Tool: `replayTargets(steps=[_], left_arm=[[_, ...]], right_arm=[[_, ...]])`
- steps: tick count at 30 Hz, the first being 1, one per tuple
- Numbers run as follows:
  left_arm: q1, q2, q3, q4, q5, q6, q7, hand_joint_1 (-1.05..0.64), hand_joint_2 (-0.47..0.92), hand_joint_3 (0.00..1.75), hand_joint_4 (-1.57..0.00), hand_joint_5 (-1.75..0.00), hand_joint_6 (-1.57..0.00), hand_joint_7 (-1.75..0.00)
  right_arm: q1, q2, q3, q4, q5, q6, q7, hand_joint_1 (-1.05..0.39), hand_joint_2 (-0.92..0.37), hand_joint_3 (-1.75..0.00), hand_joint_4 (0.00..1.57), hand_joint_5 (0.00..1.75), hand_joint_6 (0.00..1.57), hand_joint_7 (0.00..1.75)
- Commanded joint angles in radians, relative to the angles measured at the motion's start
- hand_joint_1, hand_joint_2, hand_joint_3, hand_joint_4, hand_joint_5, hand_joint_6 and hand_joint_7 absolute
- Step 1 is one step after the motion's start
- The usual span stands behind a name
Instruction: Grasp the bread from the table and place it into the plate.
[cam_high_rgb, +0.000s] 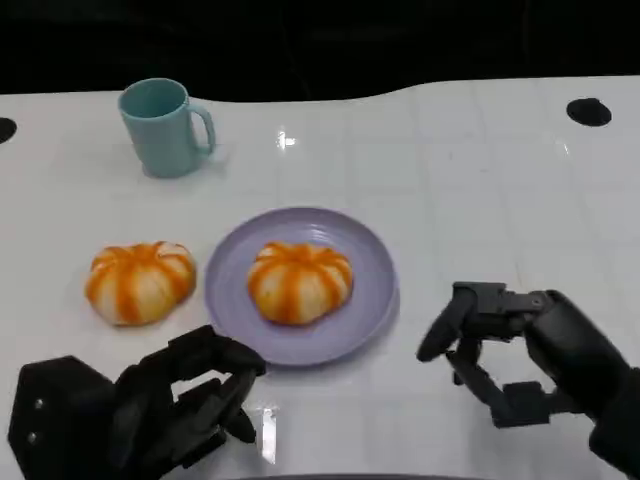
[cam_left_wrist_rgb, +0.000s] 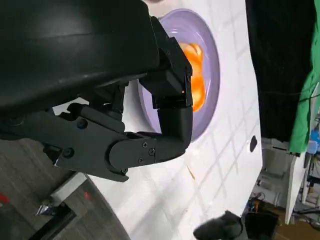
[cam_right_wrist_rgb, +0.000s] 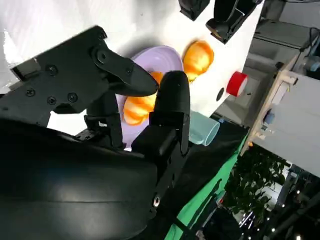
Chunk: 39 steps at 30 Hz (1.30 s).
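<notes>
My left hand hovers low at the near edge of the counter, fingers loosely curled and holding nothing. Just beyond it lies a bread on the bare counter, a round, domed bun, pale with orange stripes running down from its crown; it looks soft, so I judge the best grasp is from above with fingers spread wide around the dome, closing gently so it does not crush. Behind it stands a teal mug, glossy, handle turned toward the plate side, well apart from my path. To the right sits the lilac plate, smooth and shallow, already carrying a second striped bun; I would set mine on the free rim side, lowering it slowly. Further right, my right hand moves near the plate, fingers apart and empty.
</notes>
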Motion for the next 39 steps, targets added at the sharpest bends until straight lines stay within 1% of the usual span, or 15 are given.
replayTargets(steps=[1, 5, 7, 10, 13, 17, 22, 28, 36, 39], left_arm=[[-0.004, 0.006, 0.007, 0.001, -0.008, -0.001, 0.002, -0.45, 0.92, 0.44, -0.6, -1.74, -0.63, -1.28], [-0.004, 0.006, 0.007, -0.003, -0.008, 0.002, 0.003, -0.46, 0.92, 0.43, -0.61, -1.73, -0.64, -1.28], [-0.004, 0.008, 0.009, -0.001, -0.009, -0.001, -0.001, -0.46, 0.92, 0.43, -0.61, -1.73, -0.64, -1.27], [-0.003, 0.012, 0.011, -0.002, -0.011, 0.001, -0.004, -0.46, 0.92, 0.43, -0.61, -1.72, -0.64, -1.26], [-0.001, 0.015, 0.014, -0.003, -0.01, 0.001, -0.003, -0.46, 0.92, 0.44, -0.61, -1.73, -0.65, -1.26], [0.003, 0.015, 0.018, -0.009, -0.011, 0.001, -0.003, -0.46, 0.92, 0.43, -0.62, -1.72, -0.65, -1.26], [0.004, 0.02, 0.025, 0.004, -0.016, -0.02, -0.017, -0.44, 0.92, 0.42, -0.62, -1.72, -0.64, -1.26], [0.008, 0.021, 0.026, 0.013, -0.01, -0.044, -0.011, -0.44, 0.92, 0.42, -0.61, -1.72, -0.64, -1.25], [0.003, 0.021, 0.026, 0.033, -0.013, -0.068, -0.014, -0.43, 0.92, 0.42, -0.61, -1.71, -0.65, -1.25], [-0.003, 0.021, 0.029, 0.048, -0.015, -0.074, -0.016, -0.44, 0.92, 0.42, -0.61, -1.71, -0.65, -1.24]], right_arm=[[0.065, -0.036, -0.03, -0.081, 0.015, 0.067, 0.005, -0.13, -0.48, -1.23, 0.77, 1.75, 0.71, 1.44], [0.117, -0.05, -0.047, -0.17, 0.02, 0.162, 0.002, -0.15, -0.55, -1.13, 0.8, 1.75, 0.67, 1.51], [0.14, -0.047, -0.054, -0.199, 0.024, 0.186, -0.001, -0.15, -0.56, -1.1, 0.79, 1.75, 0.65, 1.53], [0.164, -0.036, -0.056, -0.225, 0.023, 0.201, -0.013, -0.15, -0.58, -1.09, 0.8, 1.75, 0.64, 1.55], [0.179, -0.019, -0.054, -0.212, 0.013, 0.181, -0.038, -0.14, -0.58, -1.1, 0.81, 1.75, 0.63, 1.55], [0.185, -0.006, -0.052, -0.169, -0.002, 0.144, -0.068, -0.16, -0.58, -1.11, 0.83, 1.75, 0.63, 1.57], [0.184, -0.011, -0.048, -0.115, -0.027, 0.087, -0.085, -0.21, -0.54, -1.14, 0.89, 1.75, 0.67, 1.58], [0.19, -0.008, -0.05, -0.085, -0.039, 0.042, -0.1, -0.2, -0.52, -1.17, 0.91, 1.75, 0.7, 1.57], [0.193, -0.014, -0.054, -0.066, -0.044, 0.02, -0.11, -0.22, -0.52, -1.17, 0.93, 1.75, 0.74, 1.61], [0.181, -0.015, -0.05, -0.041, -0.04, 0.002, -0.103, -0.2, -0.51, -1.17, 0.93, 1.75, 0.74, 1.62]])
